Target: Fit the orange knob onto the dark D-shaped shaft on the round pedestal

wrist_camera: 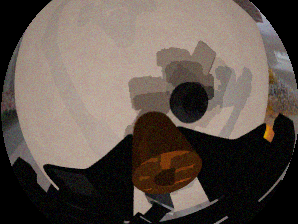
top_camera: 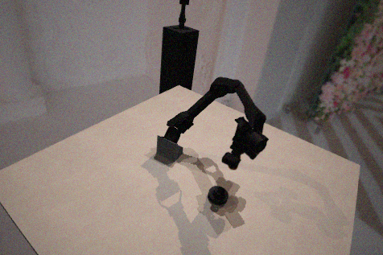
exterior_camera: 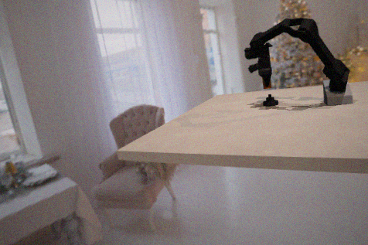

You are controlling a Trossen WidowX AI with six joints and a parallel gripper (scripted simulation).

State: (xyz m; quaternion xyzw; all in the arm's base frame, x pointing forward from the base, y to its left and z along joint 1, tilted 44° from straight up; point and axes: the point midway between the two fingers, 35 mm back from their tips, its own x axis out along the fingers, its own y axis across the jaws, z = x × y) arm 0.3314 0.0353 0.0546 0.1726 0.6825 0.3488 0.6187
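This looks like a living or dining room in a home, dressed for Christmas. In the exterior view a lit, decorated tree [exterior_camera: 291, 3] rises at the upper right, and a tufted armchair [exterior_camera: 137, 127] stands left of centre at lower mid-height. Tall windows [exterior_camera: 117, 38] with a sheer curtain [exterior_camera: 155, 42] fill the upper left; a cloth-draped table [exterior_camera: 42, 200] sits at lower left. The top view shows pink flowers [top_camera: 350, 73] at the right edge.
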